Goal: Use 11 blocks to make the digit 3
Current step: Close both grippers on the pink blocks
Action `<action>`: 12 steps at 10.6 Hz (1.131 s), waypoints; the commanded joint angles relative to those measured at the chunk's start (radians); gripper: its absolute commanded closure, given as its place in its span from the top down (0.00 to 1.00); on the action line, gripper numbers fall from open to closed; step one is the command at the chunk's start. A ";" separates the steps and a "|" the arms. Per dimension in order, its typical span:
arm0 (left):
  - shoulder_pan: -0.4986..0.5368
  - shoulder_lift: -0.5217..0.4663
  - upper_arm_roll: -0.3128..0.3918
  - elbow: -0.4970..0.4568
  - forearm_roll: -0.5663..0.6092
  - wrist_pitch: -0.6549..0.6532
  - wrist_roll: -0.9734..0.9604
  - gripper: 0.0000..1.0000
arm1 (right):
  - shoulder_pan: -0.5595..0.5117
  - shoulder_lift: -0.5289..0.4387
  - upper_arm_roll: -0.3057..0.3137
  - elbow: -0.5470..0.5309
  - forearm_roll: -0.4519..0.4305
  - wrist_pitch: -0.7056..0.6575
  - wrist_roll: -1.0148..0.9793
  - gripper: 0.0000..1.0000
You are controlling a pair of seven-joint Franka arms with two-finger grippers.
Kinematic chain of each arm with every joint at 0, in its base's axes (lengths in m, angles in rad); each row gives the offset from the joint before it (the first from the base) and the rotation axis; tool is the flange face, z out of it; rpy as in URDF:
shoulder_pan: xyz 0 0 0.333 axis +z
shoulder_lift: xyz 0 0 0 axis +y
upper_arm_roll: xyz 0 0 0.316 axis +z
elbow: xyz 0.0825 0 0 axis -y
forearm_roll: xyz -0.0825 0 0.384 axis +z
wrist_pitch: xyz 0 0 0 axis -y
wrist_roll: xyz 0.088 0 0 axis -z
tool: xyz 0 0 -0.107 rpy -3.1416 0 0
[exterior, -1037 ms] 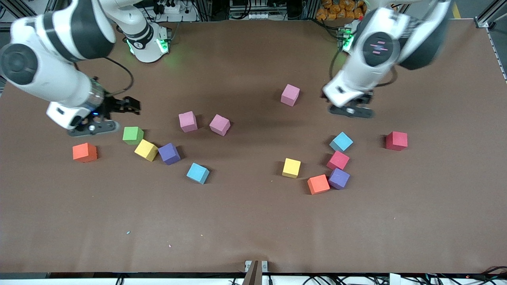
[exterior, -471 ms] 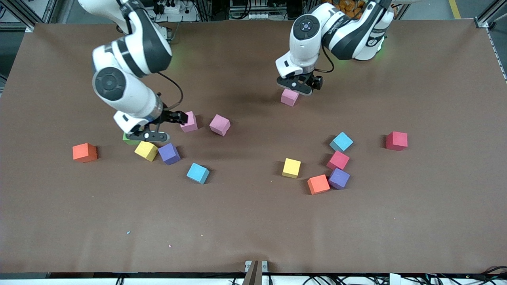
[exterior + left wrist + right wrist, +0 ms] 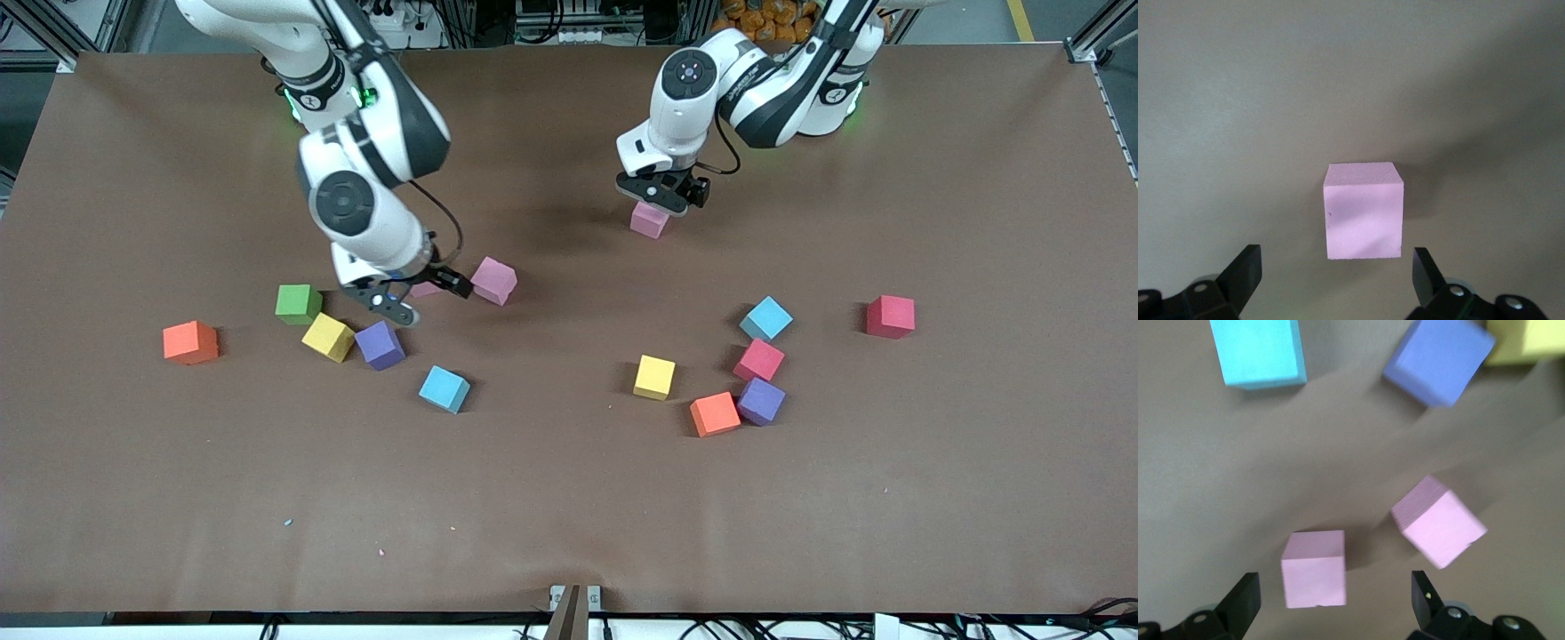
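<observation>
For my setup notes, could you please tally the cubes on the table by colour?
Light pink: 3
Yellow: 2
Light blue: 2
Purple: 2
Orange: 2
Red: 1
Deep pink: 1
Green: 1
Total: 14

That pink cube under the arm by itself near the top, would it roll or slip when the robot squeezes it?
The pink cube probably won't roll: it sits flat on the table, with square faces. Its matte, foam-like surface suggests it is light, slightly squashy and grippy rather than slippery. The left gripper hangs over it, jaws open wider than the cube.
</observation>
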 commanded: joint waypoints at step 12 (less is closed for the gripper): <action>0.015 0.229 0.011 0.009 0.257 0.119 -0.253 1.00 | 0.122 0.150 -0.007 -0.080 0.062 0.242 0.053 1.00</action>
